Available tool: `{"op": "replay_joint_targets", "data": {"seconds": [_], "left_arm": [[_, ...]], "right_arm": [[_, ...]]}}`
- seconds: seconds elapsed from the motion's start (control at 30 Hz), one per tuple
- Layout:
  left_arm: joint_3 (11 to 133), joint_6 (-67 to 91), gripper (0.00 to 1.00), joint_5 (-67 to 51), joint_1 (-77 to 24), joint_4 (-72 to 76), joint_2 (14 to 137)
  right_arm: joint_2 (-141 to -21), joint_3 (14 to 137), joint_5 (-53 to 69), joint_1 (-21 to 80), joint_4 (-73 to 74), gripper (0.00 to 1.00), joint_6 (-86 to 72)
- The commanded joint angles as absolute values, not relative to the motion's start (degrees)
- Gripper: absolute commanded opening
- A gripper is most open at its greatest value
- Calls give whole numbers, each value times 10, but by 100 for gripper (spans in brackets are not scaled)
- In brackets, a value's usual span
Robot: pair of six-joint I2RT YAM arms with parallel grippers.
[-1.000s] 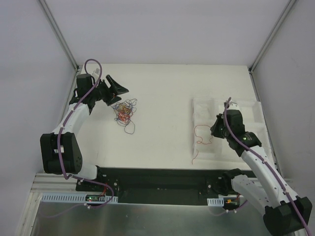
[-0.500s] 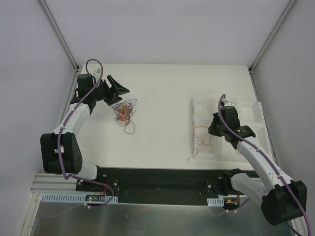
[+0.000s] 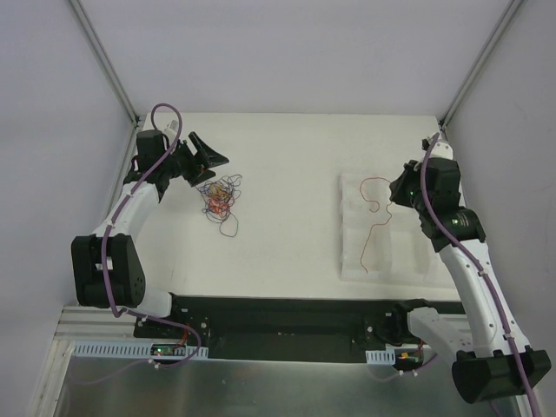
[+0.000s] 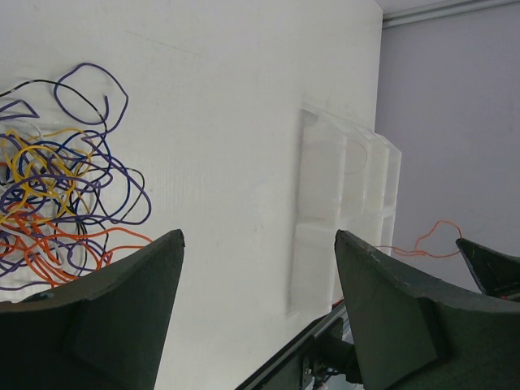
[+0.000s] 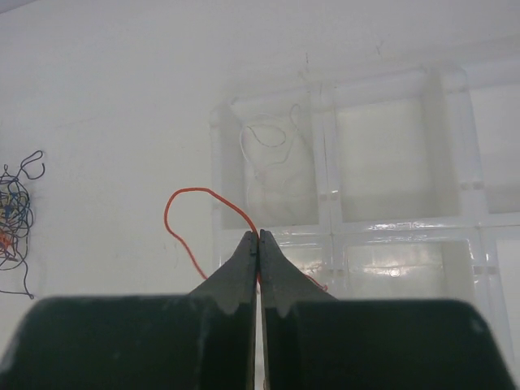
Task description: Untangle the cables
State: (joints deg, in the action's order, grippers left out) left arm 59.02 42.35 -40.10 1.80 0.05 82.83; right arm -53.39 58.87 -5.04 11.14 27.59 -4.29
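Right end effector (image 5: pixel 258 237) pressed together, pinching one orange-red cable (image 5: pixel 195 189), which dangles over clear tray (image 3: pixel 408 261). Left end effector (image 4: pixel 258 237) spread, empty, held well above side of tangle of cables (image 3: pixel 219 196) on bench (image 3: pixel 287 174).
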Motion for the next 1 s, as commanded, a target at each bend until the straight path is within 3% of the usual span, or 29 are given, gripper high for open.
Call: {"op": "replay_joint_targets", "data": {"seconds": [0.0, 0.23, 0.43, 0.67, 0.97], "left_arm": [[613, 410, 74, -409, 11, 3, 820], [613, 407, 74, -407, 11, 3, 822], [613, 407, 74, -409, 11, 3, 819], [613, 410, 74, -409, 11, 3, 819], [613, 403, 74, -401, 11, 3, 828]], "right_arm": [[-546, 624, -36, 93, 276, 0, -21], [-566, 650, -6, 86, 263, 0, -40], [-514, 525, 75, 86, 240, 1, -57], [-421, 402, 87, 85, 254, 0, -83], [-492, 352, 46, 89, 274, 0, -132]]}}
